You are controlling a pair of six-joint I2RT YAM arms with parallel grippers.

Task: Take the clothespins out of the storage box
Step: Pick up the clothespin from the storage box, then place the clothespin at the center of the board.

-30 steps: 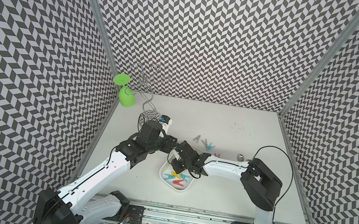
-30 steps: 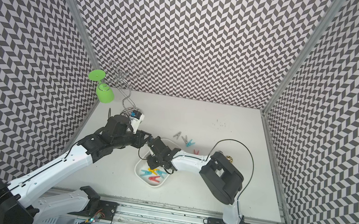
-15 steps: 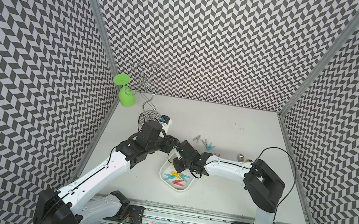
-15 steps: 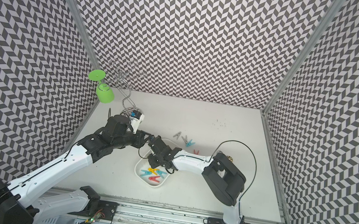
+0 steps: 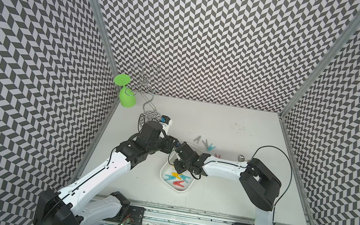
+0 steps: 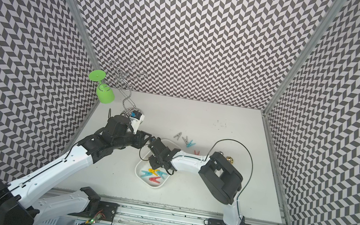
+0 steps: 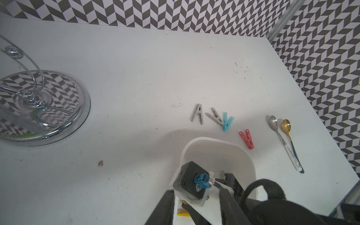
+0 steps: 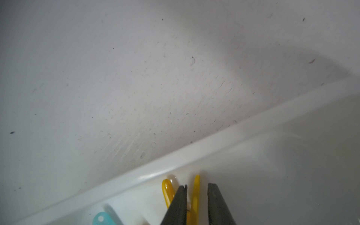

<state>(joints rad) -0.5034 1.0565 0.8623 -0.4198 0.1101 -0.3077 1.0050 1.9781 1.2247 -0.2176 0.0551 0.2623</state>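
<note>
Progress: four clothespins (image 7: 215,119) are out on the bench (image 7: 136,78), several sit in the storage box (image 7: 214,138), right end effector (image 8: 197,187) is barely apart around a yellow one (image 8: 167,192), left end effector (image 7: 195,194) open.

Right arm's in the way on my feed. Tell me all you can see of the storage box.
The storage box is a shallow white plastic-looking tray with rounded corners and a rim. It lies flat and uncovered on the table. Its near end holds a yellow peg, teal pegs and a red peg; its far end is bare. The right end effector reaches inside, jaws open around a leg of the yellow peg. The left end effector has its jaws apart; contact with the tray is unclear.
</note>
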